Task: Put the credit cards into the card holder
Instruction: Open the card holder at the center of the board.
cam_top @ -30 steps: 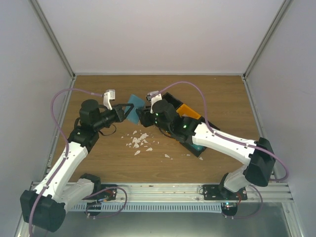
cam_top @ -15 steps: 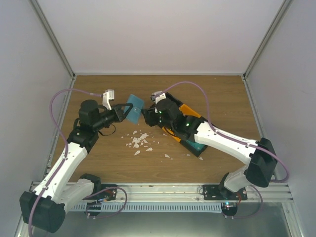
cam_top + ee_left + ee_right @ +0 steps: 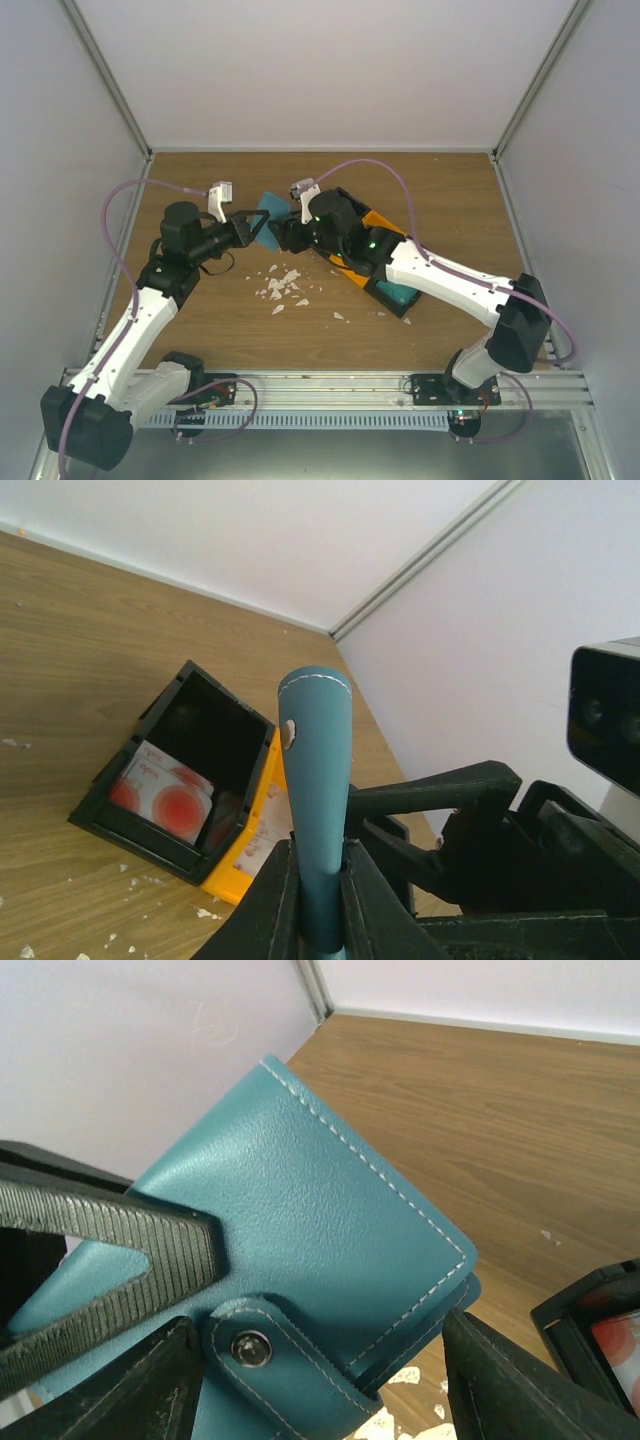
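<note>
The teal card holder point(image 3: 268, 211) is held up above the table, folded shut, with my left gripper point(image 3: 248, 232) shut on its left side. The left wrist view shows it edge-on point(image 3: 318, 770) between my left gripper's point(image 3: 318, 865) fingers. My right gripper point(image 3: 283, 234) stands open right in front of it. In the right wrist view the card holder point(image 3: 310, 1220) fills the frame, and its snap strap point(image 3: 262, 1352) lies between the spread jaws of my right gripper point(image 3: 320, 1375). Red-and-white credit cards point(image 3: 162, 793) lie in a black bin point(image 3: 212, 715).
An orange bin point(image 3: 384, 225) adjoins the black bin point(image 3: 345, 204), and a green-teal block point(image 3: 399, 297) lies under my right forearm. White scraps point(image 3: 281, 286) are scattered on the wooden table point(image 3: 200, 330). White walls close in on three sides.
My right gripper has moved left up to the card holder and its jaws have spread wider. The left gripper keeps its hold with barely any shift.
</note>
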`<action>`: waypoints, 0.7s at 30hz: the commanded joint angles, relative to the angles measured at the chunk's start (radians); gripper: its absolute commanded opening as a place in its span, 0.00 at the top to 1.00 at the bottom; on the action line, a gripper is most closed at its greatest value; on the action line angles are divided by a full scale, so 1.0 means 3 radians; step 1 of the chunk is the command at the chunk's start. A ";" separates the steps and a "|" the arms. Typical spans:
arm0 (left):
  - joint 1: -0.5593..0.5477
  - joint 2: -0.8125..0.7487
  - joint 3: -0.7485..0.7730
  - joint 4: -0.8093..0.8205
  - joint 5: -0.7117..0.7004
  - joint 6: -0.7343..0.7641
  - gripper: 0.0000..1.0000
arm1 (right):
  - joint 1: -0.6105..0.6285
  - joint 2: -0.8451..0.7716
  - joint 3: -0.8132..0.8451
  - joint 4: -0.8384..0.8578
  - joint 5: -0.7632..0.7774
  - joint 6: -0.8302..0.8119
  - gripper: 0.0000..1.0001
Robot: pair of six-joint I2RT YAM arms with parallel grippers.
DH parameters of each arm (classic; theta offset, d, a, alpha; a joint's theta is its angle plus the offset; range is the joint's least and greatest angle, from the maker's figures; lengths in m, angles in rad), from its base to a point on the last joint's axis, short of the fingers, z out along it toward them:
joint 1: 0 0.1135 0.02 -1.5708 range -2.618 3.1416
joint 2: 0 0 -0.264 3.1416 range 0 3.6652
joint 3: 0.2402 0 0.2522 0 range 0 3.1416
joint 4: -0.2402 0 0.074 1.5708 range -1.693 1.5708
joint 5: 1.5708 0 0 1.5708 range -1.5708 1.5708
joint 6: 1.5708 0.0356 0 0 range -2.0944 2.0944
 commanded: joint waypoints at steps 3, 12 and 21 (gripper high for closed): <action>-0.0025 -0.0036 -0.0011 0.0224 0.0106 0.0024 1.00 | 0.0011 0.0251 0.0193 -0.0452 0.0927 0.0262 0.45; -0.0026 -0.0158 -0.0048 0.0125 -0.0252 0.0128 1.00 | -0.0026 0.0083 0.0006 -0.0658 0.1097 0.0481 0.74; -0.0024 -0.0118 -0.0074 0.0097 -0.0246 0.0162 1.00 | -0.0196 -0.0181 -0.0275 -0.0141 0.0010 0.0532 0.46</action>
